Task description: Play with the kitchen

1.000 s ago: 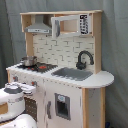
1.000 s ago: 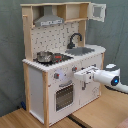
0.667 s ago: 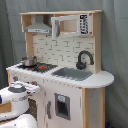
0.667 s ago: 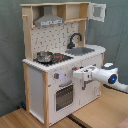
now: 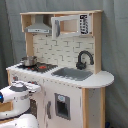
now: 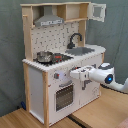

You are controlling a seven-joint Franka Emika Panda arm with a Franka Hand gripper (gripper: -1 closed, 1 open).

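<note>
The kitchen (image 5: 65, 55) (image 6: 52, 47) is a tall white and light-wood toy with a grey hood (image 6: 49, 21), a dotted backsplash, a black faucet (image 5: 84, 59) and a sink (image 6: 82, 50). A small metal pot (image 6: 44, 56) sits on the stovetop (image 5: 44, 66). My white arm comes in from the second exterior view's right. My gripper (image 6: 73, 75) is close to the front panel, beside the knobs (image 6: 56, 76) and above the oven door (image 6: 63, 96). In the first exterior view the gripper (image 5: 36, 89) is at the lower left, against the kitchen's front.
A grey curtain hangs behind the kitchen. The kitchen stands on a wooden surface (image 6: 30, 120). An upper cabinet door (image 6: 97, 11) stands open at the top right. A lower cupboard door (image 5: 62, 106) is shut.
My arm has moved toward the kitchen's front: leftward in the second exterior view, rightward in the first. The gripper is now closer to the knob panel.
</note>
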